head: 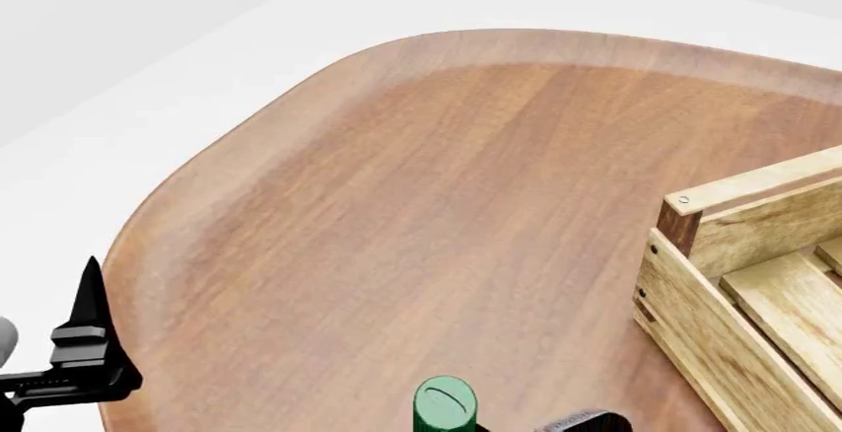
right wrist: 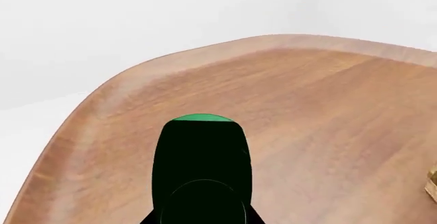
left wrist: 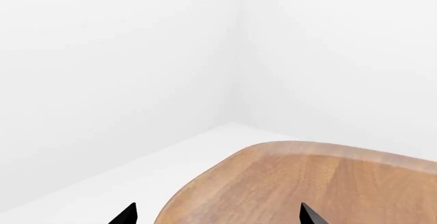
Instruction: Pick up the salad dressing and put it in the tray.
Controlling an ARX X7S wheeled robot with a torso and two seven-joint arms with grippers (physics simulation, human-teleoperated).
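The right gripper [right wrist: 201,219] seemed clamped on the bottle [right wrist: 201,157]; the tray [head: 736,254] lay at two o'clock. The left gripper [left wrist: 218,215] stood apart, idle.

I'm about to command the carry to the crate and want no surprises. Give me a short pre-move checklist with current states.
1. Salad dressing between the right gripper fingers: ok, though whether they clamp it: cannot tell.
2. Bottle upright: ok.
3. Wooden crate in view, to the bottle's right: ok.
4. Table between bottle and crate free of objects: ok.
5. Left gripper open, holding nothing, away from the crate: ok.
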